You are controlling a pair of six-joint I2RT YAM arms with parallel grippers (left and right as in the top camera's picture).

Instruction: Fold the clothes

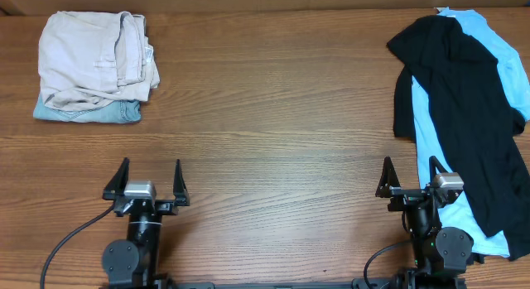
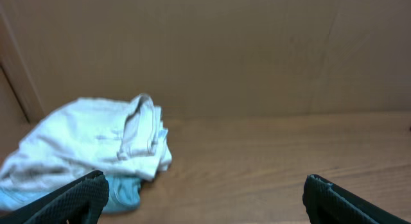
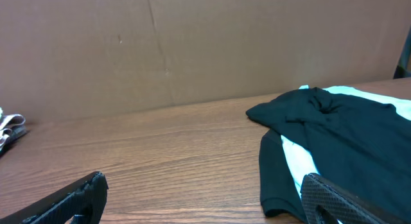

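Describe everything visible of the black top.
The black top is a soft, matte garment, unfolded and rumpled, lying flat along the right side of the wooden table. What looks like a sleeve hangs out to its left. It lies mostly over the sky-blue top, which shows beside and beneath it. The right gripper, jaws open, stands beside its lower part without holding it.

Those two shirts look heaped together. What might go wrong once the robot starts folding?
The black top lies over the sky-blue top, so the right end effector may pinch both layers together. Their lower ends lie beside the right arm's base, where cloth might snag.
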